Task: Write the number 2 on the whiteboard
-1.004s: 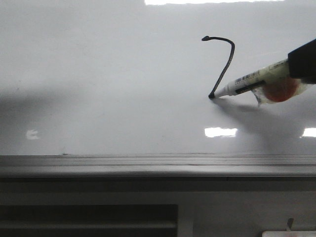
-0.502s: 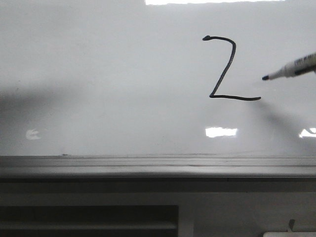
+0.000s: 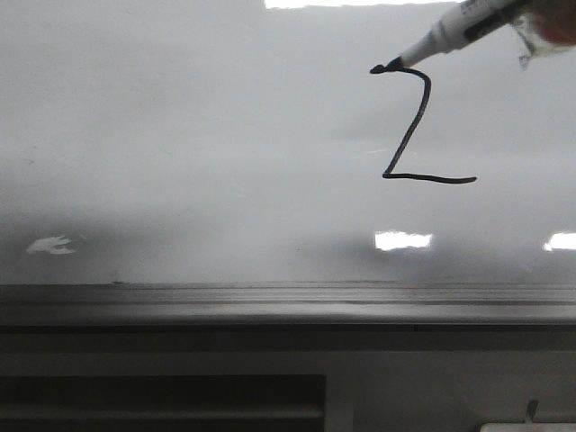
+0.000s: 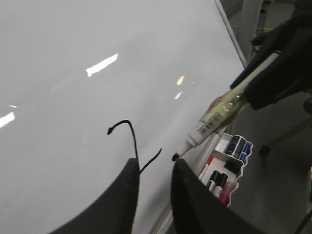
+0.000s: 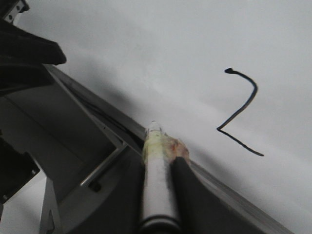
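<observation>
Standing complete on the whiteboard point(image 3: 180, 162), the number 2 point(image 3: 416, 126) sits in the upper right of the front view: a small hook at the top left, a curve into a long diagonal, and a flat base stroke running right. Nothing else is written on the board, and the grey ledge point(image 3: 270, 301) runs along its lower edge, well below the figure.

Lined up with the hook in the front view is the tip of the marker point(image 3: 441, 36), which slants in from the upper right corner. From the front it looks to be touching the start of the stroke, though the left wrist view shows the tip is off the surface. The right gripper point(image 5: 163, 195) is clamped around the marker's barrel, fingers tight on either side in its own wrist view. The left gripper point(image 4: 153, 195) carries nothing; its fingers stand a narrow gap apart, low by the board. Beyond the board's edge, the left wrist view also shows a small tray of spare markers point(image 4: 226, 165).

The figure reads as done, so the risk now is spoiling it. If the tip presses or drags at the hook, it would thicken or smear that corner, or leave a stray tail. A sideways drift against the board would cause the same, so backing straight away from the surface seems safest.
</observation>
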